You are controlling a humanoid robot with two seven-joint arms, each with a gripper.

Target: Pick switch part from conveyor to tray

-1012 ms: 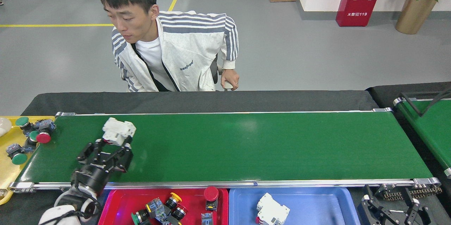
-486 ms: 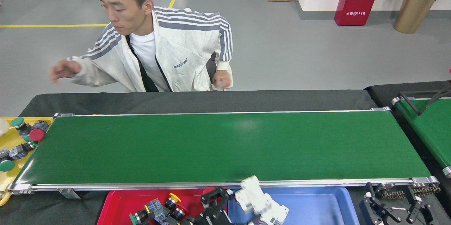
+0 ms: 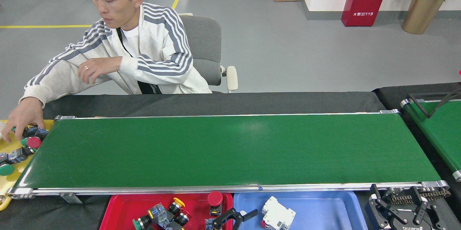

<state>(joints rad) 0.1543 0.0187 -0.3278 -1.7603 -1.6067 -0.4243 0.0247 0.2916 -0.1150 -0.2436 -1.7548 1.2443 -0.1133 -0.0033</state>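
The conveyor [image 3: 230,150] is a long dark-green belt with silver rails, and nothing lies on it. A white switch part [image 3: 277,216] lies in the blue tray [image 3: 324,208] below the belt's near rail. My left gripper [image 3: 236,218] pokes up at the bottom edge, over the seam between the red tray and the blue tray, just left of the white part. It is open and holds nothing. My right gripper [image 3: 396,203] sits low at the bottom right, beside the blue tray, open and empty.
A red tray [image 3: 122,208] left of the blue one holds several push-button parts. A yellow tray [image 3: 10,143] at the belt's left end holds more buttons, and a person's hand [image 3: 21,118] rests in it. A second green belt [image 3: 439,129] runs at the right.
My left gripper carried another white part from the belt's left end to the blue tray, let it go and drew back. The person leaned left and reached into the yellow tray.
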